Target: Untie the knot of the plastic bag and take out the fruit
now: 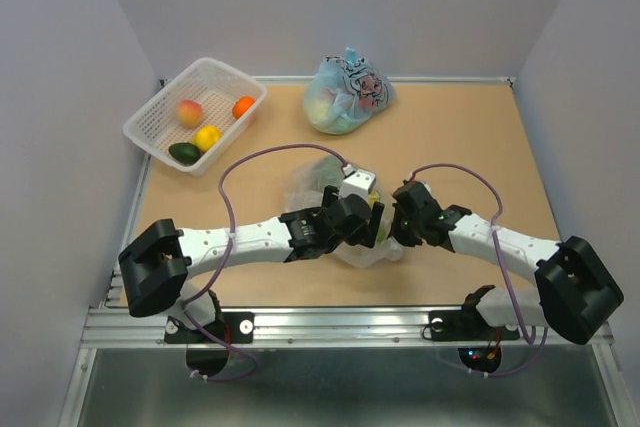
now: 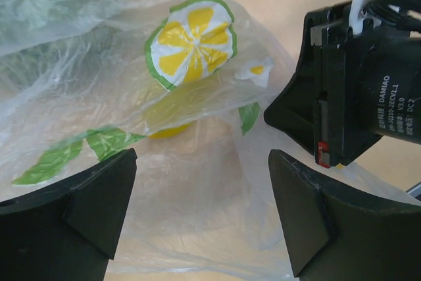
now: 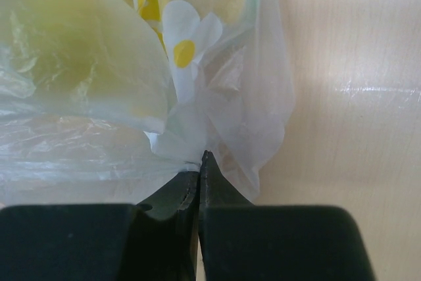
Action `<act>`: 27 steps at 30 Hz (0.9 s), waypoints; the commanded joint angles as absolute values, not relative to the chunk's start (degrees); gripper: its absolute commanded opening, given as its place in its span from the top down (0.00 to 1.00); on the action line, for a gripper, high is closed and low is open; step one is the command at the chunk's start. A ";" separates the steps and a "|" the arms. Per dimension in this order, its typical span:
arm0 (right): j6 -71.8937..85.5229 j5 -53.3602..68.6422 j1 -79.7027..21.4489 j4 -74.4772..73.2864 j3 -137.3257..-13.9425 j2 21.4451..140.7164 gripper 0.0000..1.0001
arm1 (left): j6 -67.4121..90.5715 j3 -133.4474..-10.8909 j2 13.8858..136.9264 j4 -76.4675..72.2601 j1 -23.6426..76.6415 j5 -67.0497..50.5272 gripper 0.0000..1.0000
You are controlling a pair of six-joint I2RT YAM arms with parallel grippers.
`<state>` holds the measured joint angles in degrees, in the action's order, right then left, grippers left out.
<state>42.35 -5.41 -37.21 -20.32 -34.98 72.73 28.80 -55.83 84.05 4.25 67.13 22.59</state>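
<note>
Closest to us, near the middle of the table, lies the thin, crinkly, see-through plastic bag (image 1: 312,183) printed with lemon slices and green leaves, and both arms meet over it. The left end effector (image 2: 200,162) has its fingers spread wide, one on either side of a bulge of film, gripping nothing. The right end effector (image 3: 199,162) has its fingers pressed together, pinching a small fold of the plastic bag at their tips.

Through the film we see a yellow lump (image 2: 168,129), probably a lemon, and a larger pale green round shape (image 3: 66,51), perhaps a melon. We judge from these that some fruit is inside. No view shows the knot plainly, so we cannot tell whether it is undone.

Farther back, at the far left corner, a white plastic mesh basket (image 1: 150,135) holds a dark green avocado-like piece (image 1: 184,153), a yellow lemon (image 1: 207,137), a pink-orange peach (image 1: 189,112) and a round orange (image 1: 243,106). We take these as already out of the bag, so the task looks well past halfway. What remains is to open the film wide and lift out the last pieces.

At the far edge, near its middle, sits a light-blue bag with black cartoon print (image 1: 348,95), well apart from the work.

We count two bags, one basket, four pieces in the basket, at least two shapes in the clear bag, and two arms.
</note>
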 commanded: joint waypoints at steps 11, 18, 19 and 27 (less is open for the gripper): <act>38.41 -2.29 -37.53 -17.93 -37.18 70.23 0.99 | 19.96 -55.90 91.22 -3.77 63.12 24.09 0.16; 36.83 -0.27 -37.53 -17.93 -37.18 69.87 0.99 | 14.95 -58.79 96.85 -6.68 59.86 21.54 0.12; 36.74 -0.35 -37.62 -17.93 -37.09 69.61 0.99 | 13.81 -58.89 97.38 -6.94 59.07 21.19 0.12; 34.98 2.54 -37.53 -17.93 -36.91 68.73 0.99 | 8.18 -61.61 103.00 -10.63 57.57 13.63 0.07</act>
<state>36.99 0.08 -37.21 -18.98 -35.05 69.95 12.56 -58.94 102.02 -7.51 57.76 16.91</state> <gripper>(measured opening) 0.018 0.922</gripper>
